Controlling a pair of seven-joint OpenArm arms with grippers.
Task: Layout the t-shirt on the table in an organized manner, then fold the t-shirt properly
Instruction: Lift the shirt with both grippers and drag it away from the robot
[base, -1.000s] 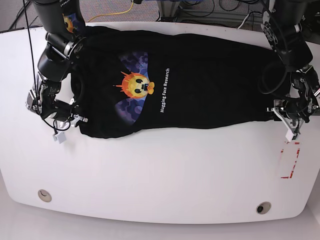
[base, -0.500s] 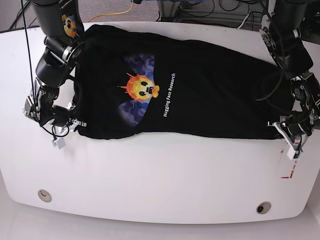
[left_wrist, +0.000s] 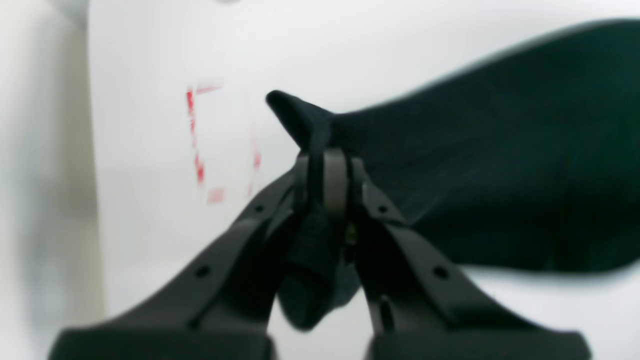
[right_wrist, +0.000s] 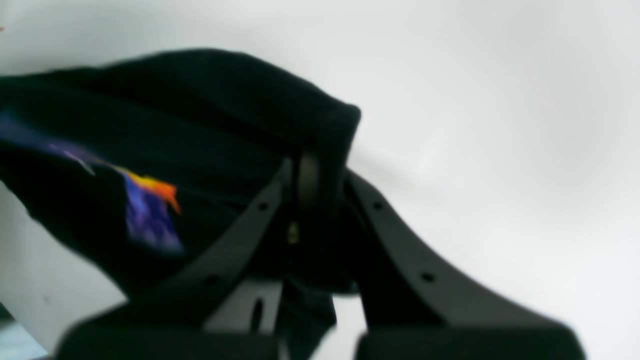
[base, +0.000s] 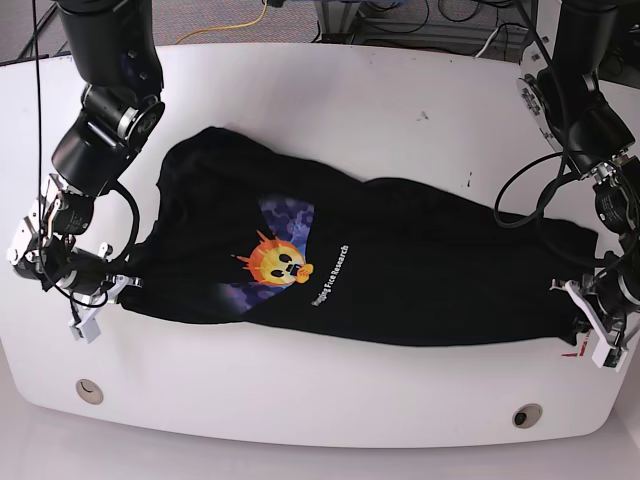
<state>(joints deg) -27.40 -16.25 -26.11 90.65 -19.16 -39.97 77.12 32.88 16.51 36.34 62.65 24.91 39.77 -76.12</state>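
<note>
A: Garment under inspection: the black soft cloth t-shirt (base: 400, 270) with the orange sun-face print is held up by both grippers above the large white smooth tabletop (base: 330, 400), print side facing up. What is happening at the base view's left end?

B: The right gripper (base: 118, 285) is sitting at the shirt's lower corner on that side, raised above the table. In the right wrist view its fingers (right_wrist: 305, 185) are pressing together on a fold of black cloth (right_wrist: 225, 125), with the orange and purple print (right_wrist: 150, 205) showing just beside them. It is clamping the t-shirt.

A: And the middle?

B: The sun-face print (base: 278, 262) and the small white lettering (base: 333, 272) are lying side by side near the centre, the lettering running at a slant. The cloth is bunching in long wrinkles towards the far side.

A: The base view's right end?

B: The left gripper (base: 578, 303) is pinching the opposite lower corner. In the left wrist view the black fingers (left_wrist: 335, 180) are closing tight on a peak of cloth (left_wrist: 300, 117), which is poking out beyond the tips. The red tape rectangle outline (left_wrist: 222, 145) is showing on the table just beside that corner, though blurred.
</note>
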